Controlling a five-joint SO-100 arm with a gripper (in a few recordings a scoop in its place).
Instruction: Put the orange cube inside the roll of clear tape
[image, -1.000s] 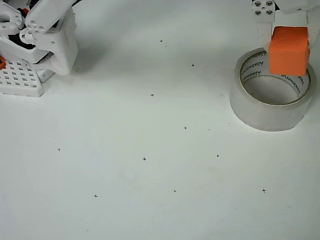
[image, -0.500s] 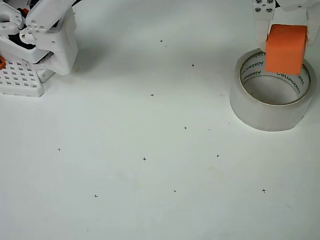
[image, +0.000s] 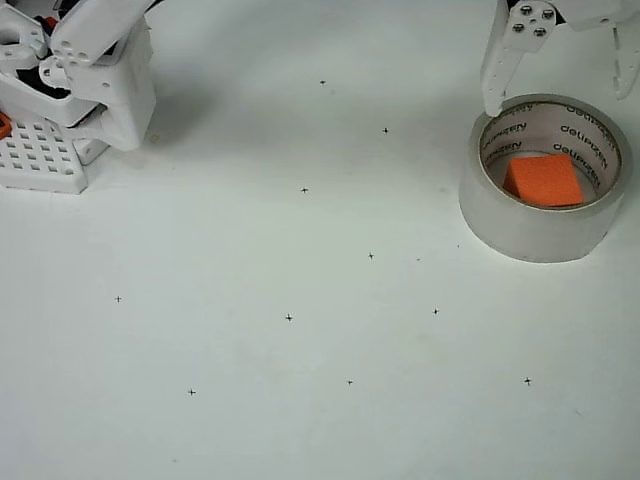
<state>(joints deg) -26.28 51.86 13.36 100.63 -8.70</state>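
The orange cube (image: 543, 180) lies inside the hole of the roll of clear tape (image: 540, 232), resting on the table and tilted a little. The roll sits at the right side of the overhead view, its white core printed with green lettering. Above its far rim hangs my white gripper (image: 560, 92), open, with one finger (image: 497, 75) at the roll's upper left and the other at the frame's right edge. Nothing is between the fingers.
The arm's white base (image: 85, 70) and a white perforated block (image: 40, 160) with a tiny orange piece stand at the top left. The white table (image: 300, 350) carries small black cross marks.
The gripper opened and let go of the orange cube, which dropped from above the roll's far rim into its hole. The fingers spread apart.
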